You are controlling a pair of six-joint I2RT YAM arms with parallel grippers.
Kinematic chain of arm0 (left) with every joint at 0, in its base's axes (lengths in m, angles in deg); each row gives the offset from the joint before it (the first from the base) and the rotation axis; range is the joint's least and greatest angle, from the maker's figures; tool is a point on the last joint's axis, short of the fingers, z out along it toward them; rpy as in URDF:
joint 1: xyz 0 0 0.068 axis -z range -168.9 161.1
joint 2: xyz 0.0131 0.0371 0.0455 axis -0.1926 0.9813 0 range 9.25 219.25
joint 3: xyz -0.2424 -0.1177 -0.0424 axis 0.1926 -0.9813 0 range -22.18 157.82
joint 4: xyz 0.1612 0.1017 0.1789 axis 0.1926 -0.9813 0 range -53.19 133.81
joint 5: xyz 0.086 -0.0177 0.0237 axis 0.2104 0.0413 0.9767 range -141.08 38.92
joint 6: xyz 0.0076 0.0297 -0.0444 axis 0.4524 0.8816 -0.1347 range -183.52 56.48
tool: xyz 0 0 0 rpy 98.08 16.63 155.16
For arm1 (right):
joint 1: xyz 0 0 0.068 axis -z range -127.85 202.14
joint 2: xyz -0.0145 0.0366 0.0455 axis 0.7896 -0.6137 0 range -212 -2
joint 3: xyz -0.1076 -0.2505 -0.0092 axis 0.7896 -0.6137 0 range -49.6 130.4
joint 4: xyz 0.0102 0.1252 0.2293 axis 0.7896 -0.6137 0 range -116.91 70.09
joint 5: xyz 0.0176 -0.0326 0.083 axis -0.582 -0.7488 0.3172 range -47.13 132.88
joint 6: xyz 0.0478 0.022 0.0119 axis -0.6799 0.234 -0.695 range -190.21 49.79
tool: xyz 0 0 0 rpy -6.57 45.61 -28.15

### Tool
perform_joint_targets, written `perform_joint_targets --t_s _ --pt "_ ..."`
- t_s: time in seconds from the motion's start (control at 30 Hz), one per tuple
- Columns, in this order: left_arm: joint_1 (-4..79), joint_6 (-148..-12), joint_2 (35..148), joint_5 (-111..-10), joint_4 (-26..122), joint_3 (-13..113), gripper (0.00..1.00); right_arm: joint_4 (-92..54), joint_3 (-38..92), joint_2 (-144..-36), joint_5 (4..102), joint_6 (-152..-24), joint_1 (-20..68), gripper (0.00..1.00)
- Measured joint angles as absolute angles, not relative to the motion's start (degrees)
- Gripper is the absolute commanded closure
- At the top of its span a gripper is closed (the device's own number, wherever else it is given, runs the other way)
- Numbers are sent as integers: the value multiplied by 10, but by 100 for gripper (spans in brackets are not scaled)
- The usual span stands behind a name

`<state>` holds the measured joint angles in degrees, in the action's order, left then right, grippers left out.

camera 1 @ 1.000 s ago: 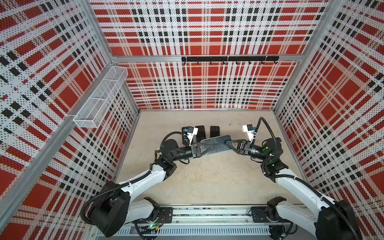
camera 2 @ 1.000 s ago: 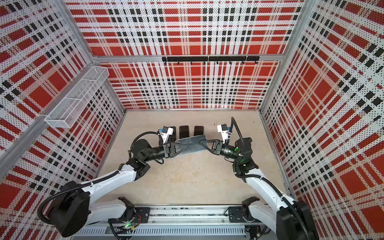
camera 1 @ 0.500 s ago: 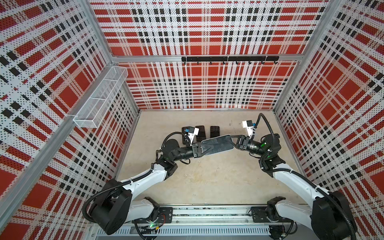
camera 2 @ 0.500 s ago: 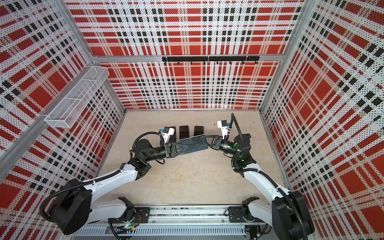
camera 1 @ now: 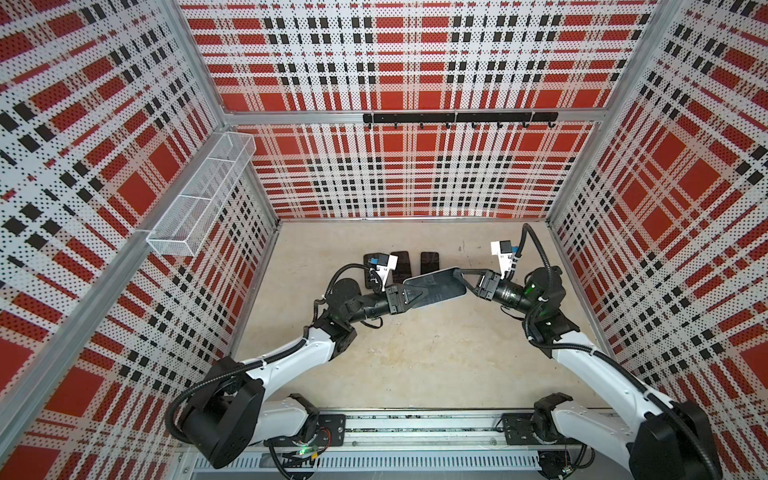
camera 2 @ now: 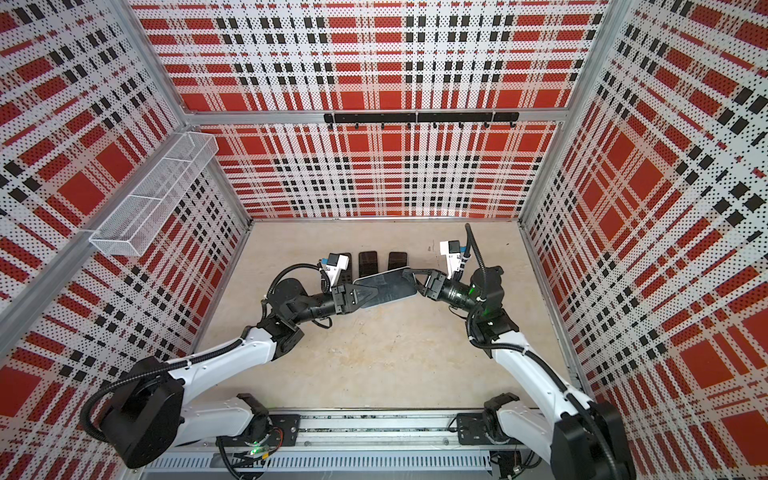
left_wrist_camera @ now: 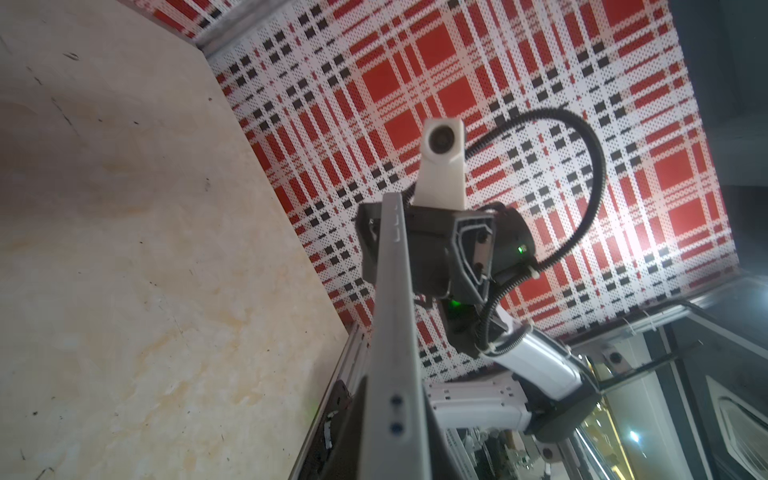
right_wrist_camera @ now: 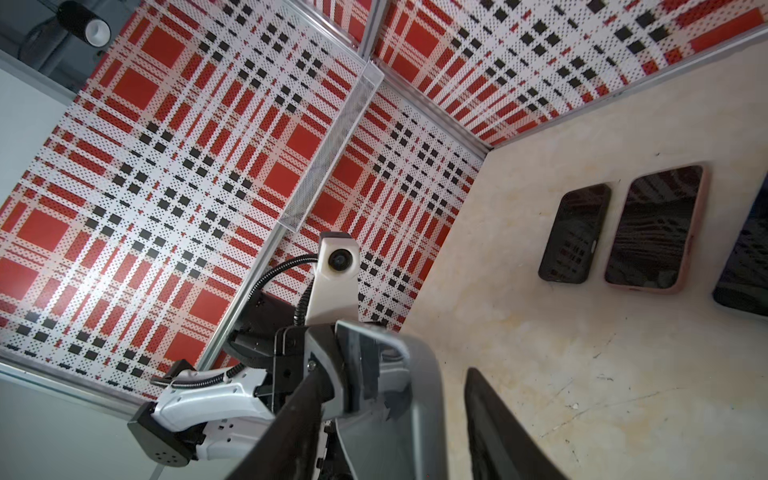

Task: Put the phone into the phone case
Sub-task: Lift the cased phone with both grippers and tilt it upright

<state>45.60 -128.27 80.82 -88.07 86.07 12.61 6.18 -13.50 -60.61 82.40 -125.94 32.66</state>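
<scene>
A grey phone case [camera 1: 436, 286] hangs flat in the air between the two arms in both top views [camera 2: 388, 286]. My left gripper [camera 1: 419, 293] is shut on its near end; in the left wrist view the case's edge [left_wrist_camera: 392, 316] runs out from between the jaws. My right gripper [camera 1: 460, 281] stands open around the far end, and a gap shows between the case [right_wrist_camera: 415, 395] and one finger [right_wrist_camera: 494, 432]. Whether a phone sits inside I cannot tell. A bare black phone [right_wrist_camera: 575, 232] lies on the table behind.
Beside the black phone lie a phone in a pink case [right_wrist_camera: 654, 226] and a third dark phone [right_wrist_camera: 744, 266]; in a top view they form a row [camera 1: 429, 262] at the back. A wire basket [camera 1: 199, 195] hangs on the left wall, a hook rail [camera 1: 457, 118] on the back wall.
My right gripper closed on the case's far end and has now opened again, staying around that end. The left gripper keeps its hold; the case has barely moved.
</scene>
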Motion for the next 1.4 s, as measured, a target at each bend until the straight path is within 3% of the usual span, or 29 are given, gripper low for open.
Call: perform_joint_targets --t_s 0.27,0.57,0.8,1.0,1.27,1.4 --pt "497 -1289 784 -709 852 144 95 174 -229 -574 690 -1314 256 38" --pt "534 -1299 808 -641 858 157 95 377 -243 -688 551 -1312 126 46" --pt "551 -1307 815 -624 866 157 95 520 -237 -789 504 -1323 101 64" --pt "555 -1310 814 -618 893 150 96 549 -234 -785 481 -1316 101 68" --pt "557 -1312 815 -622 921 148 95 557 -231 -781 465 -1337 100 90" --pt "557 -1307 817 -631 953 148 88 574 -221 -781 461 -1378 95 99"
